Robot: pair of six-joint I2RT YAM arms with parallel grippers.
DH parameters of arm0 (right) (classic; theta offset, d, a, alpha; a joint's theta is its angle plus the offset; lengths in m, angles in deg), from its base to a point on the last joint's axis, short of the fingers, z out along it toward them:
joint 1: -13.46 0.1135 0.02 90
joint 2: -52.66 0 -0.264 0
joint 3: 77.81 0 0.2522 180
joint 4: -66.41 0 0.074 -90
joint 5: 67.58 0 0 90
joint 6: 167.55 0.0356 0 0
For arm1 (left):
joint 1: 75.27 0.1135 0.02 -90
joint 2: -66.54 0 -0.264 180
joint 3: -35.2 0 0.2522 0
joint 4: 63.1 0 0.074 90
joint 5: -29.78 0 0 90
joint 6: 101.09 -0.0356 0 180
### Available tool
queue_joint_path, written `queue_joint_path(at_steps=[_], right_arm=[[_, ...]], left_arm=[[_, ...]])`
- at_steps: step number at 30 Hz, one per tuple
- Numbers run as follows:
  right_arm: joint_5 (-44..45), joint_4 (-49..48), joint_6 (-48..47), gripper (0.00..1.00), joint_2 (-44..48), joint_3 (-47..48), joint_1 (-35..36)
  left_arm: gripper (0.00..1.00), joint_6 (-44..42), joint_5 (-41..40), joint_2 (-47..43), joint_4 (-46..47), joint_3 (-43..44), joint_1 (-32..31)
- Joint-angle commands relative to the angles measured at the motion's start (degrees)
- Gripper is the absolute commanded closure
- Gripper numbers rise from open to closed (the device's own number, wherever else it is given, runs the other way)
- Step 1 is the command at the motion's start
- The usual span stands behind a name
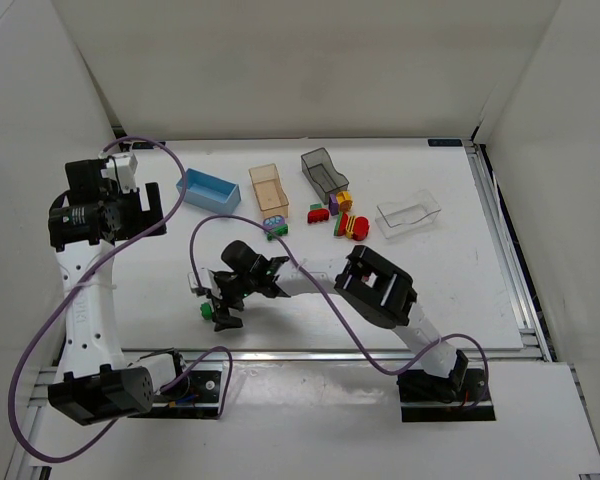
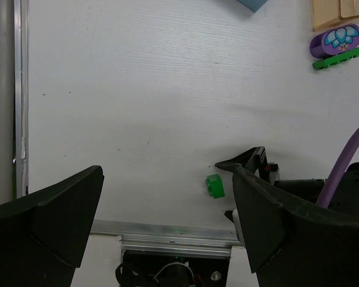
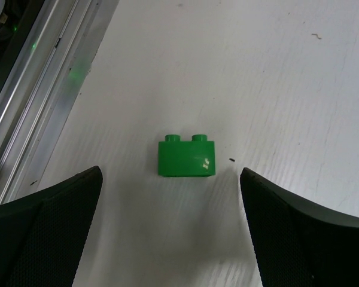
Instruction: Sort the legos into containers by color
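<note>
Green plastic two-stud brick [image 3: 186,156] lies on its side on the white table [image 3: 275,72] by the near rail [image 3: 42,89], between the right arm's wide-open, empty jaws; light, rigid and slick, it probably suits a pinch on its flat ends. Left jaws gape empty too

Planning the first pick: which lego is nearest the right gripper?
The lone green brick, on the table between the jaws of the open right gripper; the other legos cluster far off.
</note>
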Motion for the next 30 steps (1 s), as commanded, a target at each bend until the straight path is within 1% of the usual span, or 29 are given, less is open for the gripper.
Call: queue_joint_path(at_steps=[1, 5, 7, 10, 11, 14, 22, 30], right_arm=[[-0.8, -0.5, -0.5, 0.01, -1.5, 3.8, 0.3], [-0.8, 1.2, 0.3, 0.02, -3.4, 6.6, 0.3], [-0.9, 1.2, 0.3, 0.05, -3.8, 7.0, 0.3], [-1.0, 1.4, -0.1, 0.17, -4.0, 7.0, 0.4], [-1.0, 1.4, -0.1, 0.25, -3.9, 6.9, 0.3], [-1.1, 1.2, -0.4, 0.35, -3.9, 6.5, 0.3], [-1.5, 0.7, -0.1, 0.37, -4.5, 7.0, 0.4], [-1.4, 0.6, 1.6, 0.44, -5.4, 8.8, 0.5]], left_arm=[[0.01, -0.1, -0.2, -0.1, -0.2, 1.5, 0.2], [0.01, 0.1, -0.2, 0.3, -0.1, 1.5, 0.2], [0.0, -0.1, -0.4, 0.4, -0.1, 1.2, 0.1], [0.01, -0.2, -0.6, 0.4, 0.0, 0.9, 0.2], [0.01, -0.1, -0.6, 0.5, -0.1, 0.9, 0.2], [0.01, 0.0, -0.6, 0.7, 0.1, 0.8, 0.2], [0.01, -0.1, -0.4, 1.0, 0.2, 0.2, 0.2], [0.01, -0.3, -0.2, 0.8, 0.1, -0.3, 0.2]])
